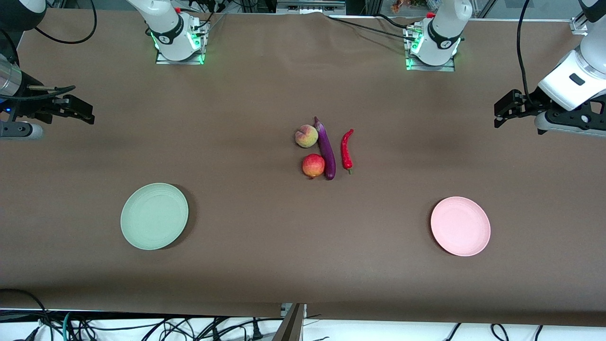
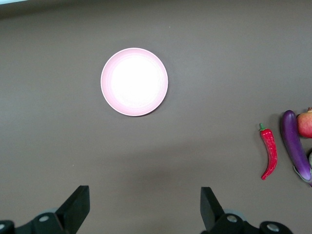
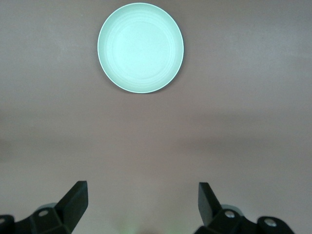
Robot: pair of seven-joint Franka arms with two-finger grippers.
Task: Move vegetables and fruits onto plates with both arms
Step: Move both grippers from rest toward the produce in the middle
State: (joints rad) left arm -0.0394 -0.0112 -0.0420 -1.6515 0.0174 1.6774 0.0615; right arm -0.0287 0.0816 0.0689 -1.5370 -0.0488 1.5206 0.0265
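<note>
At the table's middle lie a purple eggplant (image 1: 326,149), a pale peach (image 1: 307,136) and a red-orange apple-like fruit (image 1: 313,166) touching it, and a red chili pepper (image 1: 347,150) beside it. The mint green plate (image 1: 154,216) is toward the right arm's end, the pink plate (image 1: 460,226) toward the left arm's end; both are bare. My left gripper (image 1: 500,113) is open and empty, up over the table's left-arm end. My right gripper (image 1: 85,113) is open and empty over the right-arm end. The left wrist view shows the pink plate (image 2: 134,81), chili (image 2: 269,152) and eggplant (image 2: 294,145); the right wrist view shows the green plate (image 3: 140,47).
The brown table cover (image 1: 265,246) spans the view. Both arm bases (image 1: 177,38) stand at the edge farthest from the front camera. Cables (image 1: 142,327) hang below the near edge.
</note>
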